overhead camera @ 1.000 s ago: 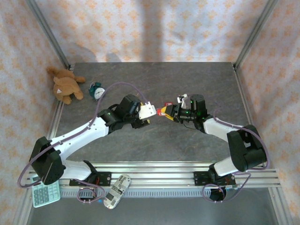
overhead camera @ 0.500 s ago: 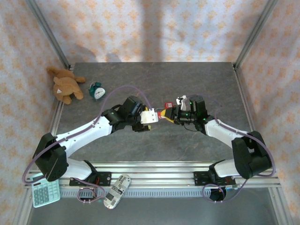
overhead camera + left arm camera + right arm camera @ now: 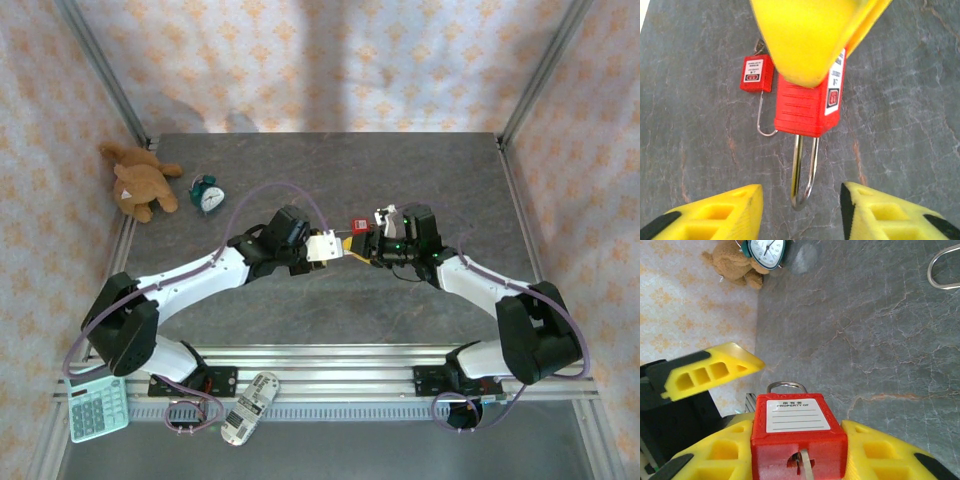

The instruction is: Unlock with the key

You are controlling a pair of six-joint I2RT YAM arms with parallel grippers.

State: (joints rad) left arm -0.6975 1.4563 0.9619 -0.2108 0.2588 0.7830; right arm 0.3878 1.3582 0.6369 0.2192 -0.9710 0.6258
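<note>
A red padlock (image 3: pixel 797 427) with a white label is clamped between the yellow fingers of my right gripper (image 3: pixel 797 437), held above the table. A thin metal key blade (image 3: pixel 807 467) sits in its keyhole. In the left wrist view the same padlock (image 3: pixel 807 107) hangs under a right finger (image 3: pixel 805 35), its steel shackle (image 3: pixel 802 175) pointing down between the two fingers of my left gripper (image 3: pixel 800 192). Those fingers stand apart with a gap on each side of the shackle. From above, the left gripper (image 3: pixel 335 247) and right gripper (image 3: pixel 362 243) meet nose to nose at mid-table.
A second red padlock (image 3: pixel 757 75) (image 3: pixel 355 222) lies on the table just beyond the grippers. A teddy bear (image 3: pixel 140 180) and a small green clock (image 3: pixel 207 194) sit at the back left. A calculator (image 3: pixel 97 408) and a remote (image 3: pixel 250 408) lie by the front rail.
My left gripper has moved right, up to the padlock, and its jaws have narrowed around the shackle. The right gripper has kept its hold and hardly moved.
</note>
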